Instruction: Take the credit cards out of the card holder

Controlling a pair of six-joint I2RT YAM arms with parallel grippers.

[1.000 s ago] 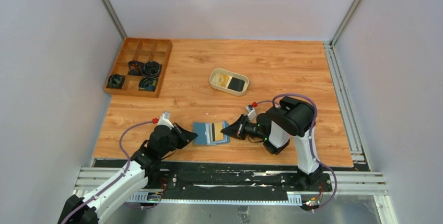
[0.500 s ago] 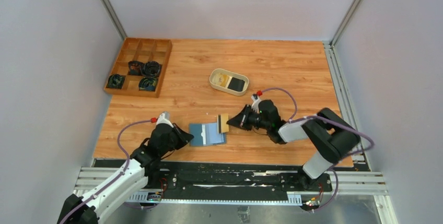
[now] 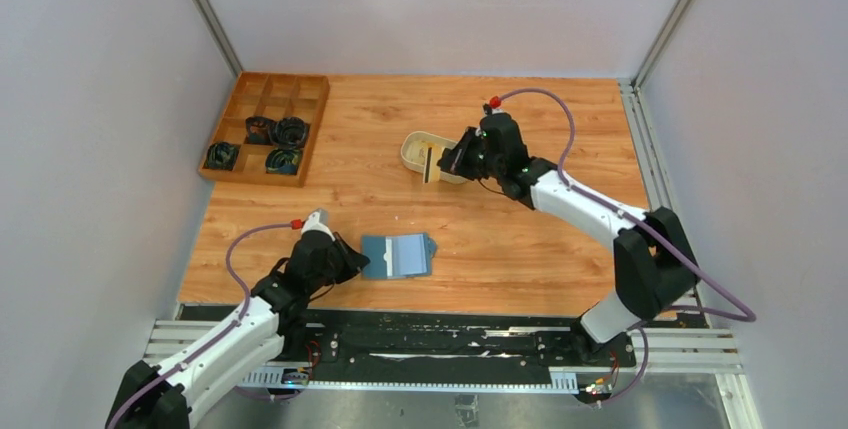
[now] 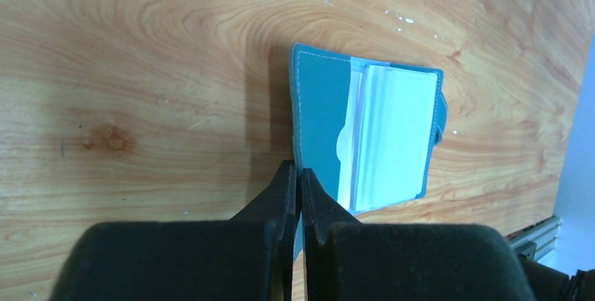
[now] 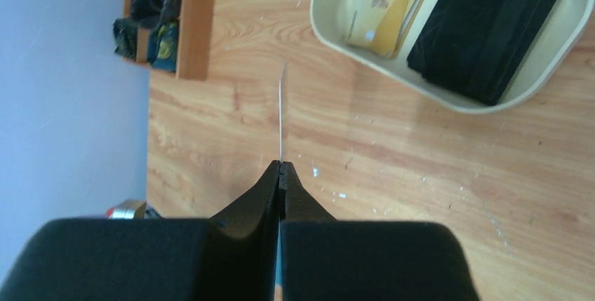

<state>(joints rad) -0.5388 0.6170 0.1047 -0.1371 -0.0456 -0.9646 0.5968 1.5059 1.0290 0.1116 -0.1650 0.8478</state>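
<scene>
Right gripper (image 5: 280,169) pinches 1 credit card (image 5: 282,111) edge-on by beige dish (image 3: 412,141) holding other cards (image 5: 484,31). Left gripper (image 4: 295,182) clamps card holder (image 4: 319,118) edge. Wooden tray (image 3: 312,134) well apart.

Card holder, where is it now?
In the top view the card holder lies open near the table's front edge, slightly left of centre, its left edge pinched by the left end effector.

A robotics lab test cell: plain pale walls (image 3: 90,129) box in a wood-grain tabletop (image 3: 360,129) at 9, 12 and 3 o'clock, and aluminium rails (image 3: 652,179) line its 3 o'clock edge (more at 6 o'clock, where two robot arms (image 3: 230,334) are bolted).
</scene>
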